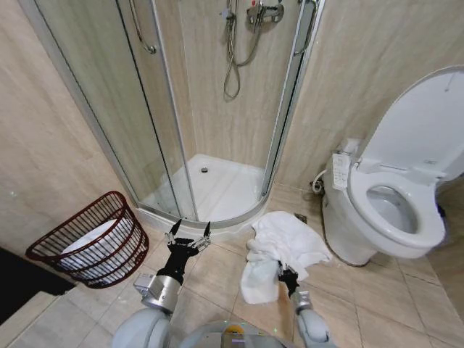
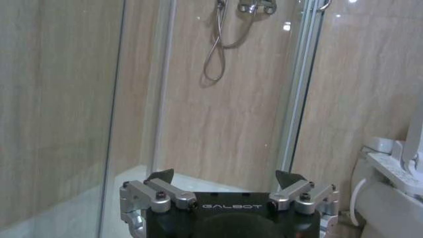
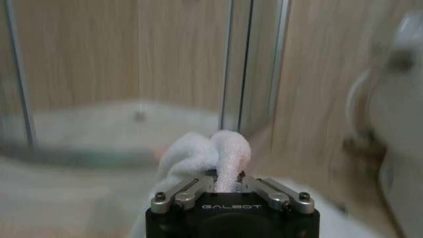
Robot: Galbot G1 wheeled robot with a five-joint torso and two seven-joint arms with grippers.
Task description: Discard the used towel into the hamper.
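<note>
— Closest in, what's soft?
— Fluffy white towel [image 1: 279, 250], bunched and draping, pinched in my right hand [image 1: 286, 272] above the glossy floor tiles [image 1: 217, 272].
— Left hand [image 1: 189, 233]?
— Spread wide, holding nothing.
— Hamper [image 1: 90, 239]?
— Round reddish-brown wirework, tilted, well apart at my left by the wall.

I see my left gripper [image 2: 225, 179] with a black body lettered GALBOT, silver screwed linkages and dark pointed fingertips [image 2: 160, 175]; my right gripper [image 3: 226, 179] matches, on grey rounded arms.
</note>
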